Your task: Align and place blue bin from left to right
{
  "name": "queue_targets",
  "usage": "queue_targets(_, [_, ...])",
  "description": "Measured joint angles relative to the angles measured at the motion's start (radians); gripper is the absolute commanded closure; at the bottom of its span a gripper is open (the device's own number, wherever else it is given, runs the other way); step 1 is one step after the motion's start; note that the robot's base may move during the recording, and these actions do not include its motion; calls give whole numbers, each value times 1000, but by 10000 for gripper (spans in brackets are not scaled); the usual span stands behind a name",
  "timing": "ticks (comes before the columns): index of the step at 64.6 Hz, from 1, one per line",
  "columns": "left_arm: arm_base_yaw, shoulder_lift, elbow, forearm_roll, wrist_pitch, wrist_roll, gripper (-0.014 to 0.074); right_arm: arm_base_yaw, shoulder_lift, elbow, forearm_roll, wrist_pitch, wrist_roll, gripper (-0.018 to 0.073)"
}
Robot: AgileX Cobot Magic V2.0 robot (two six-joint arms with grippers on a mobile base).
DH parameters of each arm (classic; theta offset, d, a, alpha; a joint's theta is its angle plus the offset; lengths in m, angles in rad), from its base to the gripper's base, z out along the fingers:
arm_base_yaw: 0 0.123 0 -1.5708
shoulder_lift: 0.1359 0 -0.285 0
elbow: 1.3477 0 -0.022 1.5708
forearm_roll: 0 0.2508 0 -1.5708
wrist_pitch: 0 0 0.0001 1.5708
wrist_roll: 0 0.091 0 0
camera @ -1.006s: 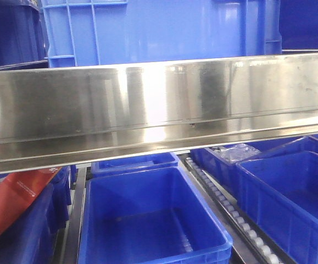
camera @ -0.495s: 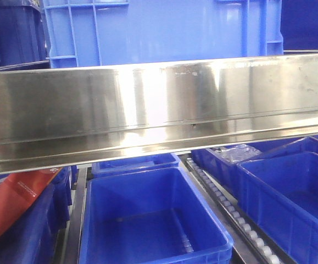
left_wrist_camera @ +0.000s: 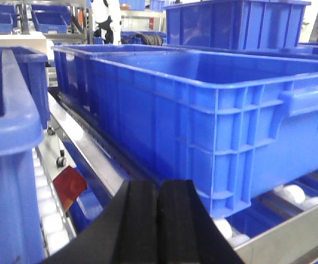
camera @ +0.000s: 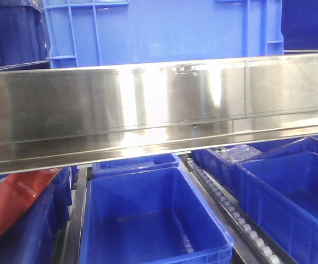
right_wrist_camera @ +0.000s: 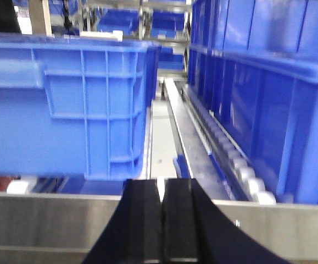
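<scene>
The blue bin, bright mid-blue with raised ribs, stands on the upper shelf behind the steel rail. In the left wrist view the blue bin fills the right side, resting on white rollers. My left gripper is shut and empty, low and just left of the bin's near corner. In the right wrist view the blue bin is on the left. My right gripper is shut with nothing in it, in front of the rail and right of that bin's corner. Neither gripper shows in the front view.
Another blue crate stands to the right on a roller track. A blue bin wall rises at the left. Below the rail sit darker bins and a red pack.
The blue bin has stayed in place behind the rail; only the reflections on the rail shifted.
</scene>
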Motion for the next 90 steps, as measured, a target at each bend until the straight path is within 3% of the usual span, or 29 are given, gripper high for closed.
queue_targets(90, [0, 0, 0, 0, -7, 0, 706, 0, 0, 2, -7, -35, -4, 721])
